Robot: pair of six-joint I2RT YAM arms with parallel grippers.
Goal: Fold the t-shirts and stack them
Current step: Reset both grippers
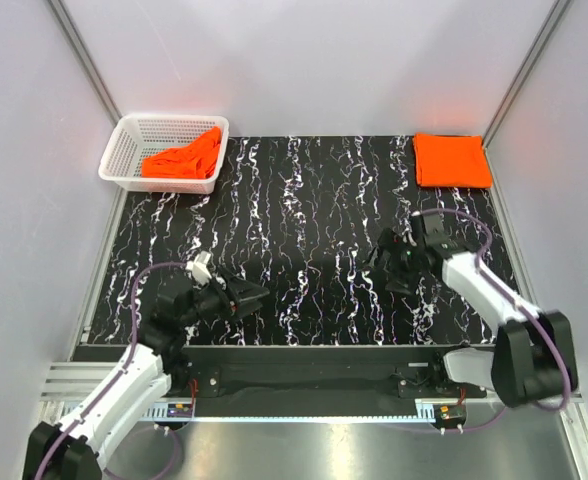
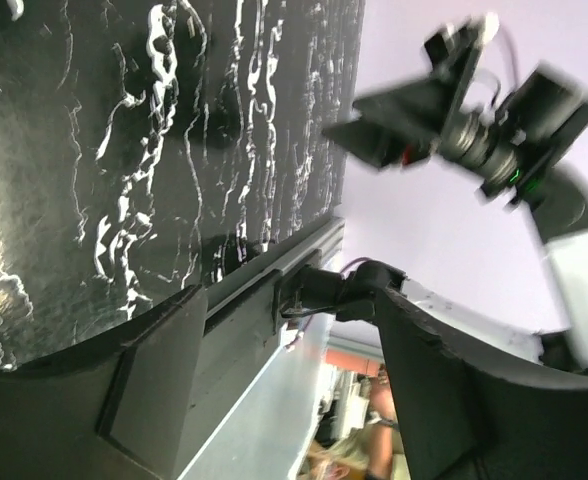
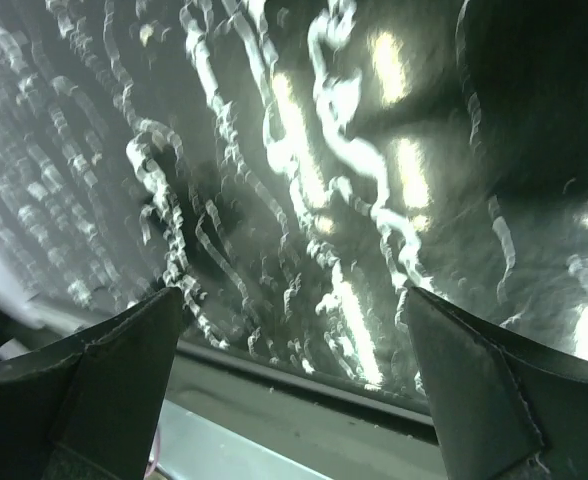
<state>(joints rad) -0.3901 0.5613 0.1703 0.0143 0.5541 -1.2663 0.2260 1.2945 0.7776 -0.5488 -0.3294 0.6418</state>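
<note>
While both claws hang over the marbled table (image 1: 314,200) with nothing in them, the job looks partly done: one folded t-shirt (image 1: 452,160) lies flat and square in the far right corner, beyond the right claw (image 1: 389,265) and out to its right, well apart from it. A crumpled t-shirt (image 1: 184,160) waits in the white mesh basket (image 1: 124,150), far ahead of the left claw (image 1: 249,297) and off to its left. Whether more cloth lies under that one I cannot tell. The right wrist view shows its fingers spread wide over the tabletop; the left claw is only partly open, and its view looks across at the right arm and out into the room. What is left, I judge, is to lift the crumpled shirt out, lay it flat, fold it and set it on the folded one. Ahead of and between the claws the dark surface gives the open room for spreading cloth. The near rail (image 1: 304,357) runs close behind both claws, the side walls (image 1: 34,200) close in on their outer sides, and the basket rim is the one raised edge the left claw must clear
</note>
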